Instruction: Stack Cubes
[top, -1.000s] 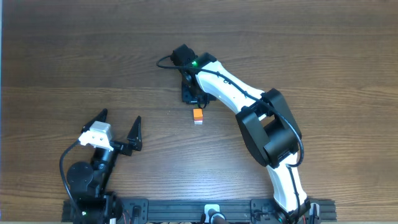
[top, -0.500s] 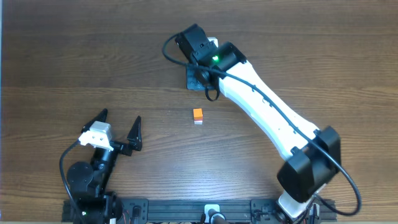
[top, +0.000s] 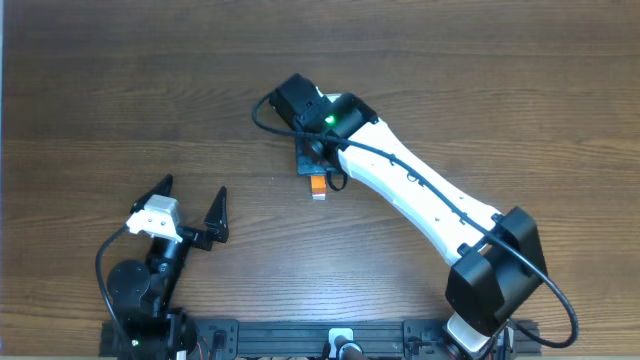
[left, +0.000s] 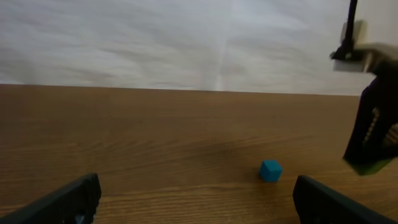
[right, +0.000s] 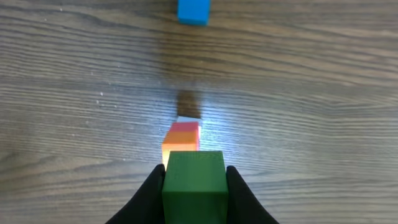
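Partial stack (right: 182, 140) stands on the table (top: 500, 80), orange over pink-red over white as far as shows. The right gripper (top: 311, 160) has its fingers clamped on the green cube (right: 193, 177), raised near the stack, which lies at 6 o'clock of it in the top view. The blue cube (right: 193, 11) lies loose beyond the stack. The left gripper (top: 195, 186), at 8 o'clock of the stack and well apart, has its fingers wide apart and empty. Judged remaining: seat green on the stack, then add blue
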